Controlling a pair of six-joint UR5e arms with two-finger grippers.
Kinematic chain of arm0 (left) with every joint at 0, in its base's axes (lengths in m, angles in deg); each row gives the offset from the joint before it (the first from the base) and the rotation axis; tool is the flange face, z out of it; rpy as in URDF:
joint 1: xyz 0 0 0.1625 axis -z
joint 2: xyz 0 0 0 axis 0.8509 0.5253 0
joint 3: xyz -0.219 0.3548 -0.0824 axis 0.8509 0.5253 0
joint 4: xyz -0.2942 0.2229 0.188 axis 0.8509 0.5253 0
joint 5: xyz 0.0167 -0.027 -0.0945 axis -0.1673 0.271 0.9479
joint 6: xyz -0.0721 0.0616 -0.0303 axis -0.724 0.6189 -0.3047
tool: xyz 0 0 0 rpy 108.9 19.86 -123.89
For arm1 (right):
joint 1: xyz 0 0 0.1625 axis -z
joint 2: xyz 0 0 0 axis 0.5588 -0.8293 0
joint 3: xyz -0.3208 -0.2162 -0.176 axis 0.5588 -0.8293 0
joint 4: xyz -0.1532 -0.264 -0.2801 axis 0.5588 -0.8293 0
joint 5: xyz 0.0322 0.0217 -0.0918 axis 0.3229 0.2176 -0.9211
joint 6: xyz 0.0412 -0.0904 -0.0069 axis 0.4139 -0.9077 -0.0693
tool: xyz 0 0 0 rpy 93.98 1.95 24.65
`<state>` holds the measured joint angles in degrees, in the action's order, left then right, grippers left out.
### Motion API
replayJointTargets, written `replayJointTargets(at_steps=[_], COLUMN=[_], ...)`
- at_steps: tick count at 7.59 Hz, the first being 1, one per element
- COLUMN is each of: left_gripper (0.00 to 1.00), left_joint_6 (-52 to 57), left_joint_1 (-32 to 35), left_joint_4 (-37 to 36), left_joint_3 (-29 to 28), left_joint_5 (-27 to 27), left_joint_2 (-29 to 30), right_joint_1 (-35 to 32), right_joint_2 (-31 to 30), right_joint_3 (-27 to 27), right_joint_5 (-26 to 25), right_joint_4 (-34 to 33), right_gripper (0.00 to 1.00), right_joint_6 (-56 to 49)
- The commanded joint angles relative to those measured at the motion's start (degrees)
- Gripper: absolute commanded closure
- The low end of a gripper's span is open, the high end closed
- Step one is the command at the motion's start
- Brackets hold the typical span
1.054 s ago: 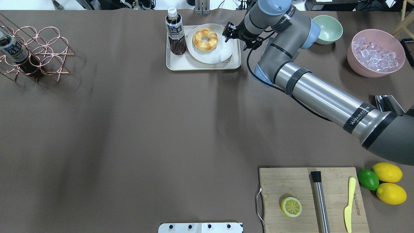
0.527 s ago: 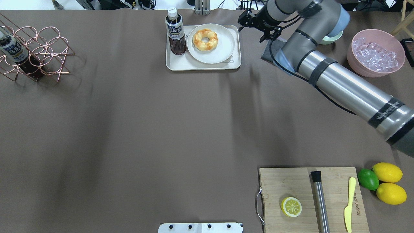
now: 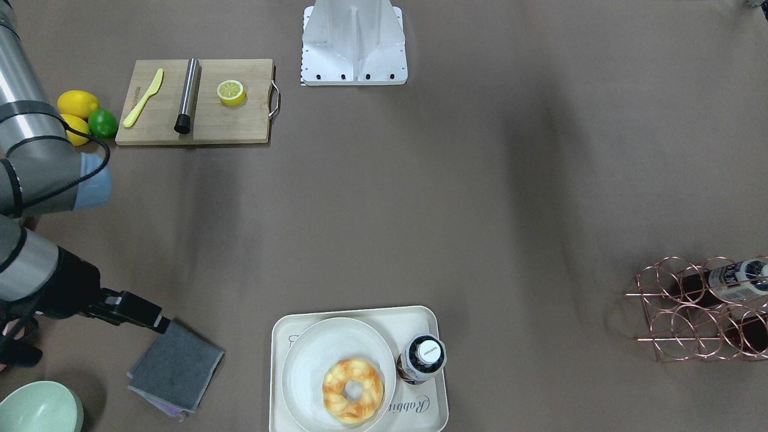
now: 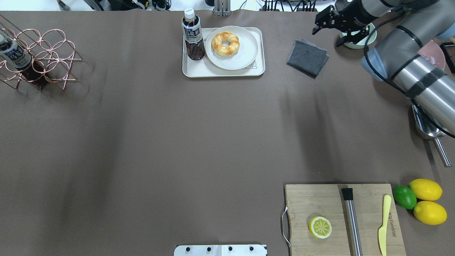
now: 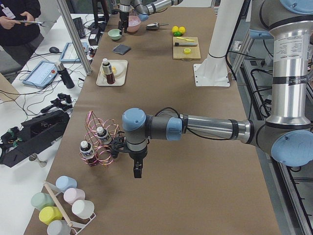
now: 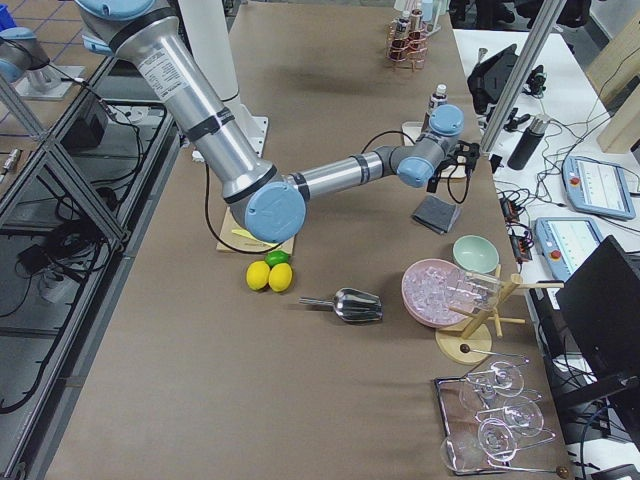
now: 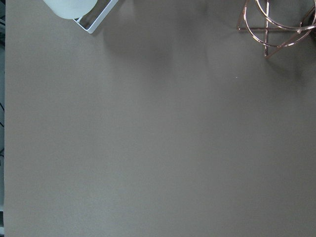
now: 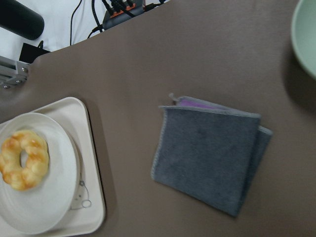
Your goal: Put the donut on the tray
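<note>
The donut point(image 4: 225, 43) lies on a round cream plate point(image 4: 245, 53) that sits on the cream tray point(image 4: 199, 71) at the far middle of the table. It also shows in the front view point(image 3: 353, 391) and in the right wrist view point(image 8: 23, 159). A bottle point(image 4: 193, 35) stands on the tray's left part. My right gripper point(image 4: 326, 39) is open and empty, well to the right of the tray, above the far edge of a grey cloth point(image 4: 307, 57). My left gripper point(image 5: 137, 171) shows only in the left side view, near the wire rack; I cannot tell its state.
A green bowl point(image 3: 36, 408) and a pink bowl of ice point(image 6: 450, 290) stand at the far right. A metal scoop point(image 4: 426, 128) lies at the right edge. A cutting board point(image 4: 320, 202) with a lemon half, a rod and a knife is at the near right. A copper wire rack point(image 4: 42, 53) stands at the far left.
My right gripper has pulled away from the plate's right rim and moved right, past the grey cloth towards the green bowl. The donut has stayed on the plate.
</note>
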<state>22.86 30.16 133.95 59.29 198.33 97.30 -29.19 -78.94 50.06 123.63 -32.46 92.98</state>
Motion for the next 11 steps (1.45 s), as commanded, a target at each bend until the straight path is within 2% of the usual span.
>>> replayJointTargets(at_steps=[1,2,4,6,8,9,10,11], left_gripper=[0.02,0.02,0.02,0.02,0.02,0.02,0.02,0.02], left_joint_6=[0.0,0.0,0.0,0.1,0.1,0.1,0.1,0.1], left_joint_1=[0.1,0.1,0.1,0.1,0.1,0.1,0.1,0.0], left_joint_4=[-0.6,-0.9,-1.3,-2.0,-2.0,-2.0,-2.0,-2.0], left_joint_3=[0.2,0.2,-0.1,0.2,-0.1,-0.1,-0.1,-0.4], left_joint_5=[0.1,0.1,0.1,0.1,0.2,0.2,0.2,0.2], left_joint_2=[-0.1,-0.1,0.3,0.1,0.0,0.1,0.4,0.6], right_joint_1=[-2.9,-3.8,-7.7,-12.9,-20.0,-23.0,-24.8,-25.2], right_joint_2=[-13.6,-19.7,-28.4,-34.5,-34.7,-34.0,-33.4,-33.9], right_joint_3=[14.9,20.5,27.7,28.9,28.6,27.5,27.0,26.1], right_joint_5=[0.8,0.4,0.1,-1.0,-5.5,-6.0,-5.5,-6.0], right_joint_4=[-7.7,-10.4,-17.6,-24.3,-38.3,-44.1,-47.6,-47.9], right_gripper=[0.0,0.0,0.0,0.0,0.0,0.0,0.0,0.0], right_joint_6=[-11.7,-16.4,-29.7,-46.1,-62.6,-71.3,-73.6,-73.8])
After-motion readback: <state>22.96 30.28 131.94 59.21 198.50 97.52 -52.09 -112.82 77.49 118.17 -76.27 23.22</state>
